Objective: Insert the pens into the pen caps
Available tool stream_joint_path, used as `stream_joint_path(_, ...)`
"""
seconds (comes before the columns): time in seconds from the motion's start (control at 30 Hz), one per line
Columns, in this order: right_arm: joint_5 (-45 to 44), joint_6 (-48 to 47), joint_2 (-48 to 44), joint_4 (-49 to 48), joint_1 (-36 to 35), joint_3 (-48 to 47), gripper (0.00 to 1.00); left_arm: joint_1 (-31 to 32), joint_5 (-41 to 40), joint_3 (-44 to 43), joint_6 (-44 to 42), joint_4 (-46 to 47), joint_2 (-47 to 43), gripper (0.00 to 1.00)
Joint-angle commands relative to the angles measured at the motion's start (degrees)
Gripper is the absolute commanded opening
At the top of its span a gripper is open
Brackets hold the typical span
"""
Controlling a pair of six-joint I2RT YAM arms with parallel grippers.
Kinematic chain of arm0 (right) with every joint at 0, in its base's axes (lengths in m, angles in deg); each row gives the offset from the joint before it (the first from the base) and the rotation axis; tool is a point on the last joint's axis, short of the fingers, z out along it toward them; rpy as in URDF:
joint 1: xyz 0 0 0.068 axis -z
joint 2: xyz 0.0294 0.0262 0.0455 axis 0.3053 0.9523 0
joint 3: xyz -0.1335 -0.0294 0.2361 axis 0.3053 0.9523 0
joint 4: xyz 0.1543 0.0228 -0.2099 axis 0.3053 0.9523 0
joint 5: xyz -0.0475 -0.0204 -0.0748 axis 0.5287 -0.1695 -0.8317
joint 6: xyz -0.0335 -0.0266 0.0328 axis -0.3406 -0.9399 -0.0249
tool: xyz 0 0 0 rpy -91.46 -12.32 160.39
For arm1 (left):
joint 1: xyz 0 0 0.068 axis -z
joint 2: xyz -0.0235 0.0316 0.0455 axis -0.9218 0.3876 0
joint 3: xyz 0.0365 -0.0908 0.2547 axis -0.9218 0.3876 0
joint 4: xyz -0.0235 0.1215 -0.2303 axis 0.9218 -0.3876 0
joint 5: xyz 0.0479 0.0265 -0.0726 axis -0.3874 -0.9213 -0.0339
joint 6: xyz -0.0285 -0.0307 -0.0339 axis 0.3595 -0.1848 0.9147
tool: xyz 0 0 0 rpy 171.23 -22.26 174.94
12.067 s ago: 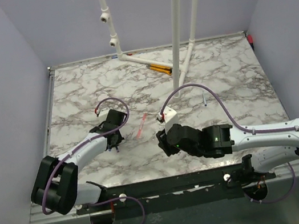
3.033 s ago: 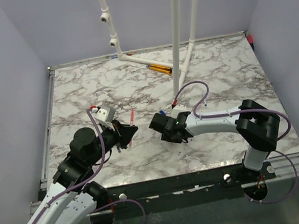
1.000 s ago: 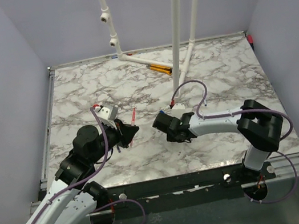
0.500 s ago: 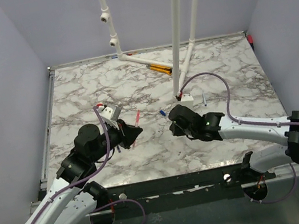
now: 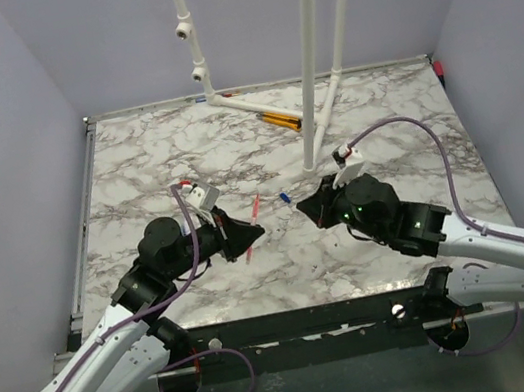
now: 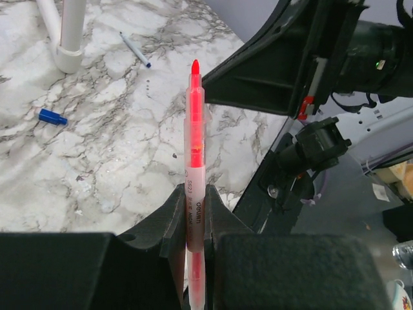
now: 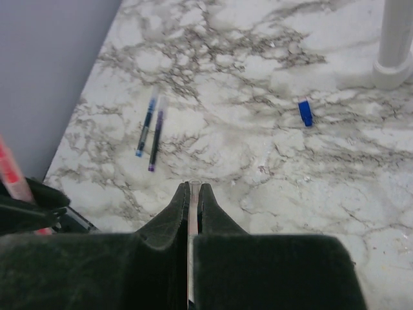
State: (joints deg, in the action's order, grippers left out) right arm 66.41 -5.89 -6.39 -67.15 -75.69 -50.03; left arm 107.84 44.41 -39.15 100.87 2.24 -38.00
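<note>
My left gripper (image 5: 245,231) (image 6: 195,194) is shut on the pink-red pen (image 5: 254,207) (image 6: 195,148), which sticks out past the fingers with its bare red tip forward. My right gripper (image 5: 307,204) (image 7: 194,188) faces it a short way to the right, shut on a thin clear pinkish pen cap (image 7: 194,191) whose open end shows at the fingertips. A blue pen cap (image 5: 284,195) (image 6: 51,117) (image 7: 305,112) lies on the marble between the two grippers. One blue pen (image 7: 147,126) and one dark pen (image 7: 156,132) lie side by side. Another thin blue pen (image 6: 134,50) lies near the white post.
A white pipe frame stands on the marble table (image 5: 135,168), with its post foot (image 5: 311,161) (image 6: 66,59) (image 7: 393,68) just behind the grippers. Thicker orange-and-black sticks (image 5: 280,119) lie under the frame at the back. Purple walls close in both sides.
The right arm has moved a little toward the back, its gripper now shut on the cap in mid-air. The left gripper has moved right with the pink-red pen, so the two now face each other.
</note>
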Motion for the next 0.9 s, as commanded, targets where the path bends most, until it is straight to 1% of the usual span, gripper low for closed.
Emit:
stream_joint_path(0.0, 3.82, -5.96, -5.06, -7.87, 0.08, 0.71, 0.0, 0.15, 4.87, 1.39, 3.5, 5.83, -0.25, 0.0)
stream_joint_path(0.2, 8.08, -10.04, -8.43, -15.58, 0.08, -0.83, 0.0, 0.13, 9.01, 5.64, 8.93, 16.45, -1.38, 0.0)
stream_joint_path(0.43, 13.33, -12.27, -7.89, -22.55, 0.08, -3.2, 0.01, 0.14, 11.8, 8.42, 13.17, 23.87, -3.03, 0.0)
stream_joint_path(0.63, 18.87, -12.58, -5.3, -28.94, 0.08, -4.96, 0.01, 0.09, 14.15, 9.04, 14.51, 26.59, -3.68, 0.0)
stream_joint_path(0.87, 23.93, -11.26, -0.87, -33.4, 0.08, -7.57, 0.0, 0.14, 14.85, 9.67, 15.33, 28.05, -4.66, 0.0)
